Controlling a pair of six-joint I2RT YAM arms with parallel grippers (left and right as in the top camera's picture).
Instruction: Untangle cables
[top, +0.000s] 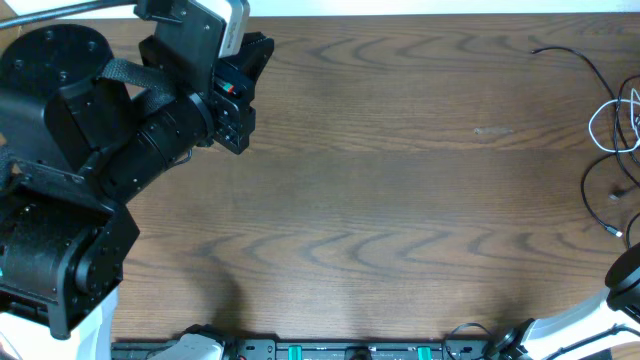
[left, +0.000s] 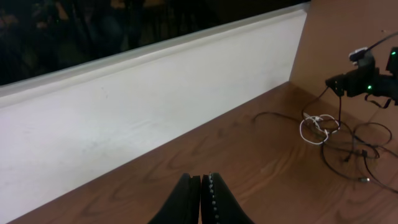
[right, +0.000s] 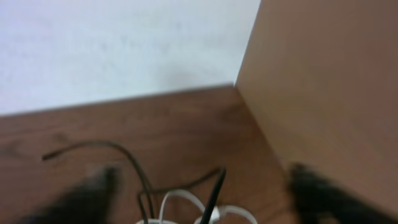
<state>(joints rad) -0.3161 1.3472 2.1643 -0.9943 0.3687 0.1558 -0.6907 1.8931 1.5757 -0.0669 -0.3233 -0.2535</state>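
The cables lie in a loose tangle at the table's far right. A white cable (top: 606, 124) loops among thin black cables (top: 588, 72), and a small plug (top: 613, 230) ends one black strand. In the left wrist view the white loop (left: 313, 127) sits amid the black strands (left: 348, 146), with the right arm's head (left: 364, 81) hovering just above. My right gripper (right: 202, 186) is open. Its blurred fingers (right: 93, 190) stand wide on either side of a white loop (right: 180, 202) and a black cable (right: 214, 186). My left gripper (left: 200, 182) is shut on nothing, far off at the table's back left (top: 262, 48).
A white wall (left: 124, 118) runs along the table's back edge. It meets a brown side panel (right: 323, 74) in the corner behind the cables. A strip of equipment (top: 350, 351) lines the front edge. The left arm's bulky body (top: 60, 180) fills the left side.
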